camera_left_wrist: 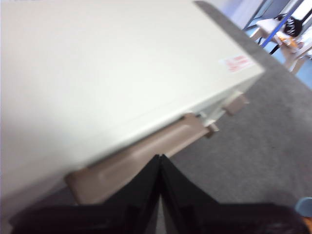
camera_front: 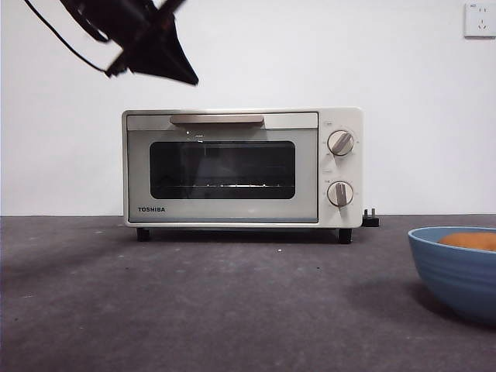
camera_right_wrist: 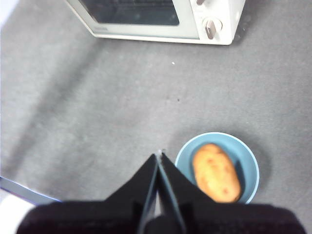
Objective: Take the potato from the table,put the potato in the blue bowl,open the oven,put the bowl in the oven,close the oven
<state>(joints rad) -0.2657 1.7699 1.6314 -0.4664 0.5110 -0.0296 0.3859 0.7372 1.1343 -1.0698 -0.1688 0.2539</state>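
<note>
The cream-white oven (camera_front: 242, 167) stands at the back of the table with its door closed and its tan handle (camera_front: 216, 119) along the top of the door. My left gripper (camera_front: 167, 60) hangs shut above the oven's upper left, and in the left wrist view its tip (camera_left_wrist: 160, 158) is just over the handle (camera_left_wrist: 146, 153), not touching. The blue bowl (camera_front: 459, 267) sits at the front right with the potato (camera_front: 470, 241) inside. High over the table, my right gripper (camera_right_wrist: 160, 157) is shut and empty, beside the bowl (camera_right_wrist: 246, 165) and potato (camera_right_wrist: 216, 172).
A black plug (camera_front: 371, 220) lies behind the oven's right foot. A white wall socket (camera_front: 480, 18) is at the upper right. Dark grey table (camera_front: 201, 302) spreads in front of the oven.
</note>
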